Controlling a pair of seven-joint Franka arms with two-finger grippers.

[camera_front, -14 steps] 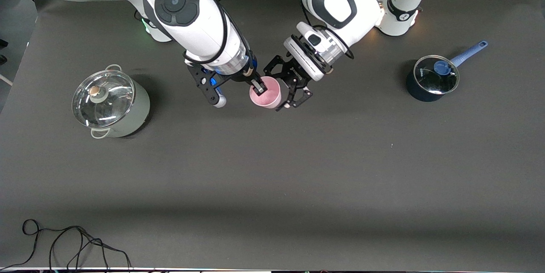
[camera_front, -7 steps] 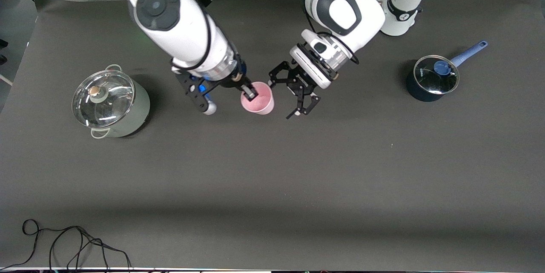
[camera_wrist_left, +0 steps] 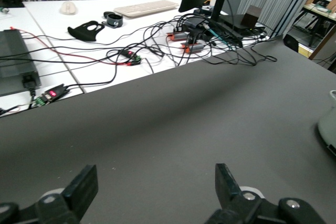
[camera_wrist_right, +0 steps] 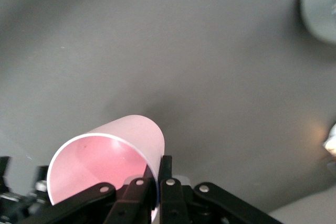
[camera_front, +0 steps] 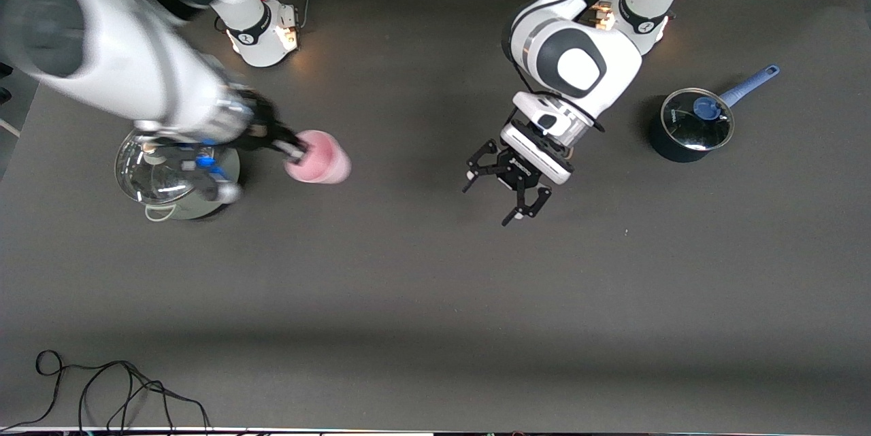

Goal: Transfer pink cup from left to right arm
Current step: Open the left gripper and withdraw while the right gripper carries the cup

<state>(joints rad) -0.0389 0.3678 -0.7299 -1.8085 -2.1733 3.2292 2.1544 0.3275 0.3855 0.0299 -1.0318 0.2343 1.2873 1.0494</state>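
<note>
The pink cup (camera_front: 320, 158) hangs tilted above the table, beside the green pot. My right gripper (camera_front: 297, 150) is shut on its rim. In the right wrist view one finger sits inside the pink cup (camera_wrist_right: 115, 150) and the other outside its wall, with the right gripper (camera_wrist_right: 159, 174) pinching that wall. The right arm is blurred by motion. My left gripper (camera_front: 486, 205) hangs over the bare middle of the table, apart from the cup. In the left wrist view the left gripper (camera_wrist_left: 156, 182) is open, with only the dark table between its fingers.
A pale green pot with a glass lid (camera_front: 173, 171) stands toward the right arm's end, partly under the right wrist. A dark blue saucepan with a lid and blue handle (camera_front: 691, 126) stands toward the left arm's end. A black cable (camera_front: 102, 388) lies near the front edge.
My left gripper opened off the cup and drew back toward its own end. My right arm swung the cup away toward the green pot.
</note>
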